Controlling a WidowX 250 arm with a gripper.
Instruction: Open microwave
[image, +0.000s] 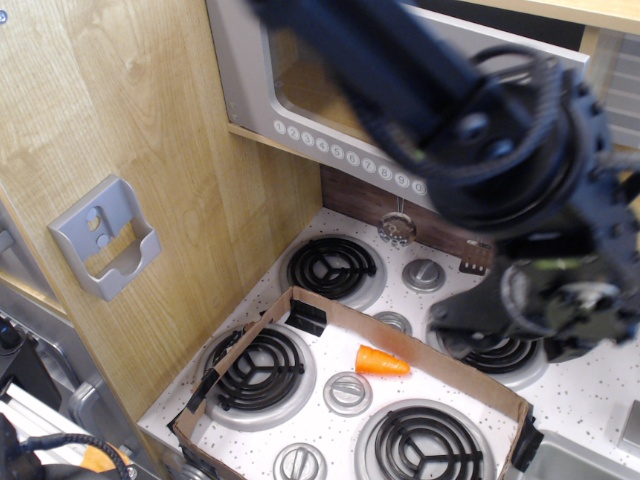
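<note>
At twelve o'clock above the worktop (600, 385), your microwave (300, 95) hangs with its door apparently shut, while your blurred gripper (545, 310) sits low at three o'clock, away from it, its opening impossible to tell.

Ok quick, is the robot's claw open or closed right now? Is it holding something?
Gripper: cannot be told. It is a dark blur over the stove's right side, and its fingers are not clear.

microwave (300, 95) buttons (345, 155) seemingly numbered 1 to 0.
</note>
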